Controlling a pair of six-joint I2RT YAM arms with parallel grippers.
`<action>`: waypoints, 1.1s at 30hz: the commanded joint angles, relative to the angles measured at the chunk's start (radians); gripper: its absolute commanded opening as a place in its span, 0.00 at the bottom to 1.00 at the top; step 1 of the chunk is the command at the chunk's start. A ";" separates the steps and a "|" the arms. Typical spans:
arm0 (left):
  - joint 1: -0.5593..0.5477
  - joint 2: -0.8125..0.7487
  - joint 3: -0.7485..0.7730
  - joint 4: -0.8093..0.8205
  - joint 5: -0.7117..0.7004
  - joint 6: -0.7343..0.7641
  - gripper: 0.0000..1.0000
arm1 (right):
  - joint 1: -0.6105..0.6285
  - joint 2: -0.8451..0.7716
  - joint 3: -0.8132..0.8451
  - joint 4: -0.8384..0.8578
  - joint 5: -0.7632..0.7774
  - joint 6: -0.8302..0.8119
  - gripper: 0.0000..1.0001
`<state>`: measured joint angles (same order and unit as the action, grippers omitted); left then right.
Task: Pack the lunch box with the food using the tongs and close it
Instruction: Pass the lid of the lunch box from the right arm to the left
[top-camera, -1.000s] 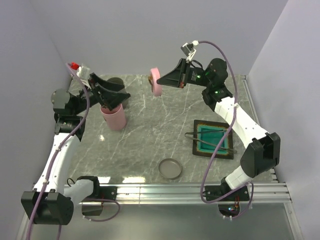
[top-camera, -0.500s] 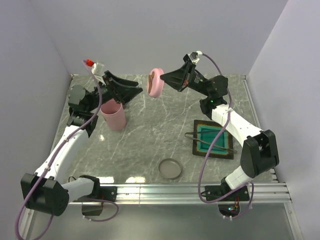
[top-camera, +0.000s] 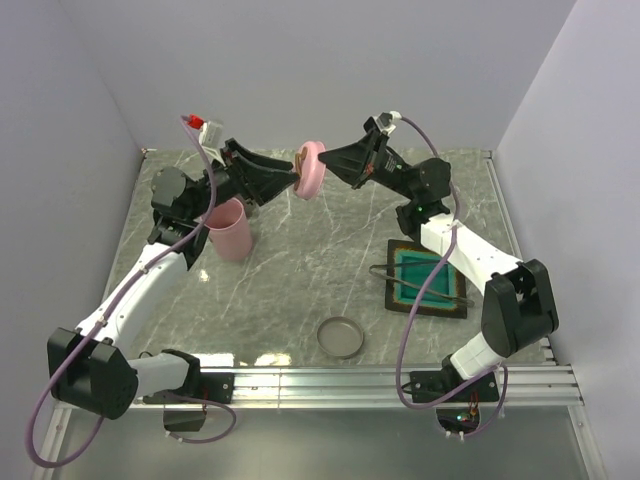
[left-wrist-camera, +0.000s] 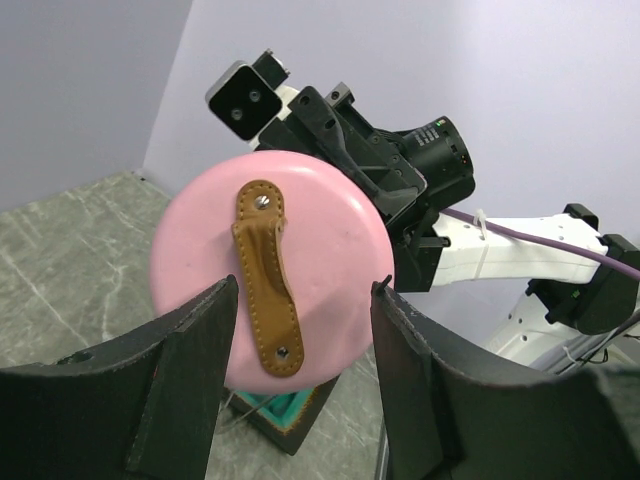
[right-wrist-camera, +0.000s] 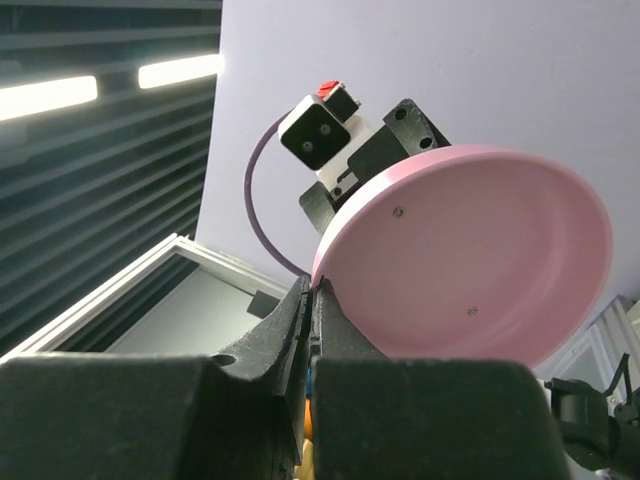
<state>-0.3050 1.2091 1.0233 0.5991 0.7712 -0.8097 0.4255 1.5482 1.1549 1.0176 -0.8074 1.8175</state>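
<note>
The lunch box is a tall pink cup (top-camera: 229, 229) standing open at the left of the table. Its round pink lid (top-camera: 311, 167) (left-wrist-camera: 330, 240) (right-wrist-camera: 480, 260) hangs on edge in the air, with my right gripper (top-camera: 326, 162) (right-wrist-camera: 312, 285) shut on its rim. My left gripper (top-camera: 293, 178) (left-wrist-camera: 305, 290) is open and faces the lid's top. The lid's tan strap (left-wrist-camera: 268, 280) sits between the left fingers, which do not touch it. The dark tongs (top-camera: 420, 283) lie across the teal tray. The food is not in view.
A teal tray with a dark frame (top-camera: 392, 292) (left-wrist-camera: 285, 420) lies at the right. A grey round lid (top-camera: 340, 336) rests near the front edge. An aluminium rail (top-camera: 400, 382) runs along the near side. Purple walls close in the back and sides.
My left arm swung right from above the pink cup to the lid, its jaws narrowing. The right arm shifted the lid slightly and kept its hold.
</note>
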 joint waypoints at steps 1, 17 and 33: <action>-0.017 0.012 0.038 0.048 0.002 0.000 0.61 | 0.019 -0.036 0.005 0.055 0.022 0.006 0.00; -0.020 0.027 0.026 0.062 -0.055 -0.082 0.48 | 0.059 -0.036 -0.004 0.042 0.033 0.003 0.00; 0.021 -0.022 0.024 -0.054 0.000 0.002 0.01 | 0.044 -0.045 0.002 -0.062 0.004 -0.081 0.38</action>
<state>-0.3061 1.2270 1.0180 0.5842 0.7292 -0.8722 0.4759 1.5478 1.1507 0.9985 -0.7971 1.7988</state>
